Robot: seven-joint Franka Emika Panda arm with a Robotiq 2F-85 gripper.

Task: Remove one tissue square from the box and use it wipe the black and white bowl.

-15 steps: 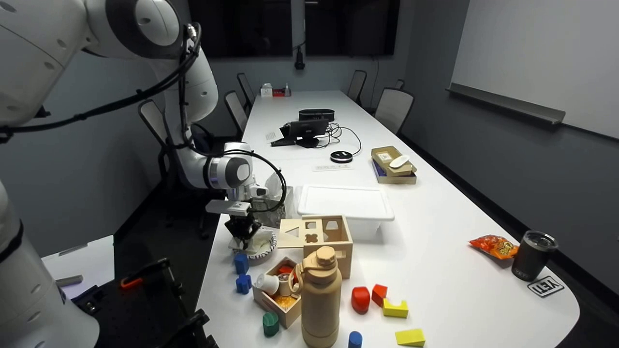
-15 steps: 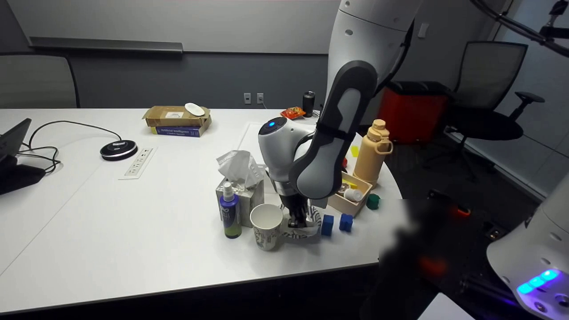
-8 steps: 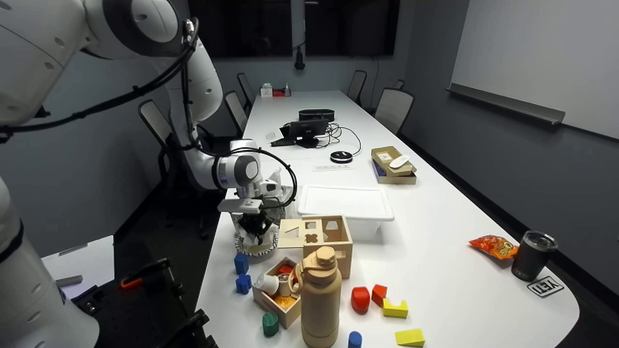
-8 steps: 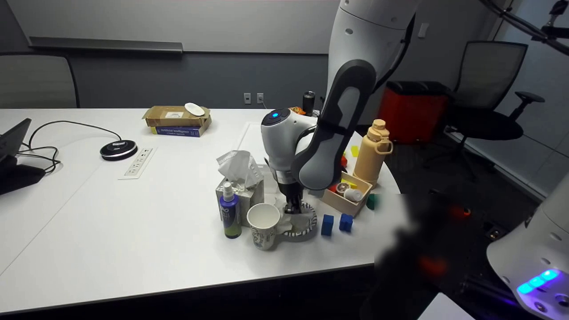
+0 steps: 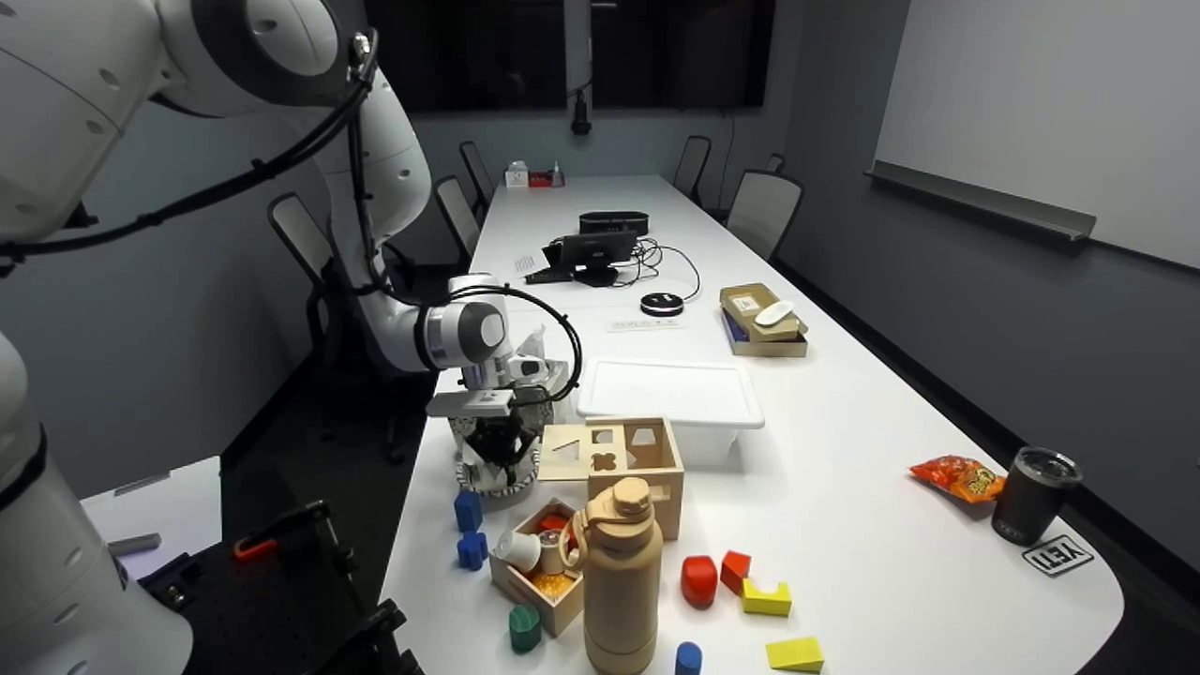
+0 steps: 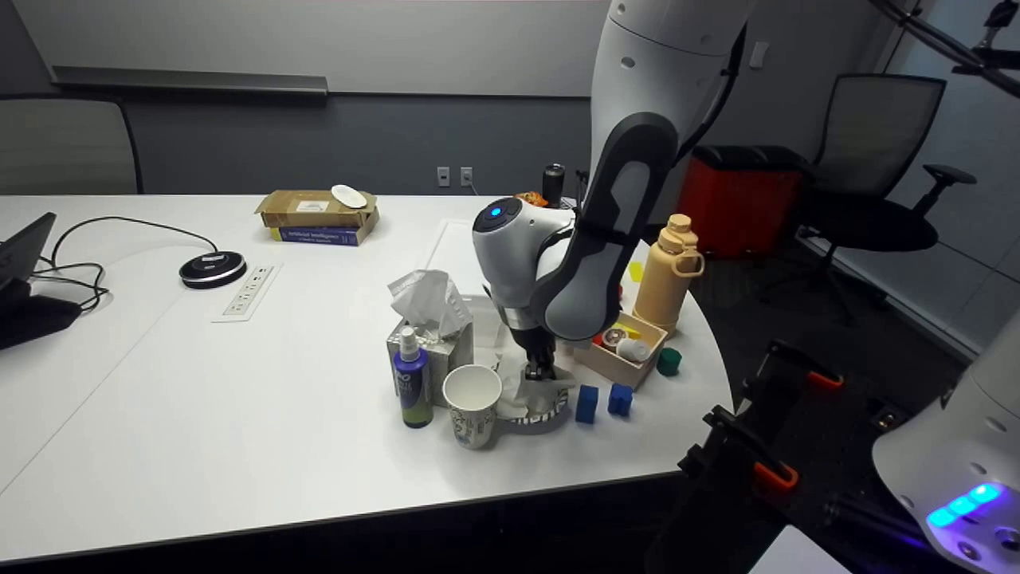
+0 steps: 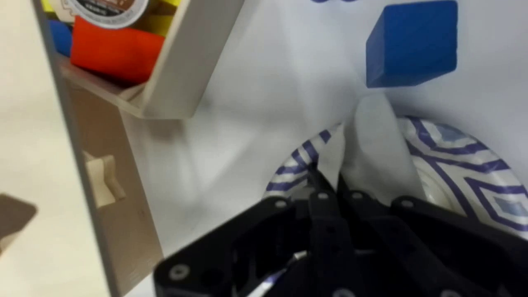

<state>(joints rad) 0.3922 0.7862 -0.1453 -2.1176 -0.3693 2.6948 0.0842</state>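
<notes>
Jaws clamp the crumpled white paper tissue (image 7: 379, 161); pressing sideways could skid the round, papery black-and-white bowl (image 7: 470, 171)

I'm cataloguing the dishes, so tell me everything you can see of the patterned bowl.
The patterned bowl is round and white, with dark rim stripes, purplish-blue in the wrist view, plus angular bands and grey patches. It looks like paper, though that's uncertain. It sits upright on the white table, near a blue rectangular block but apart. A white tissue pinched in the end effector drapes over it, seemingly touching it and hiding much of its inside.
</notes>
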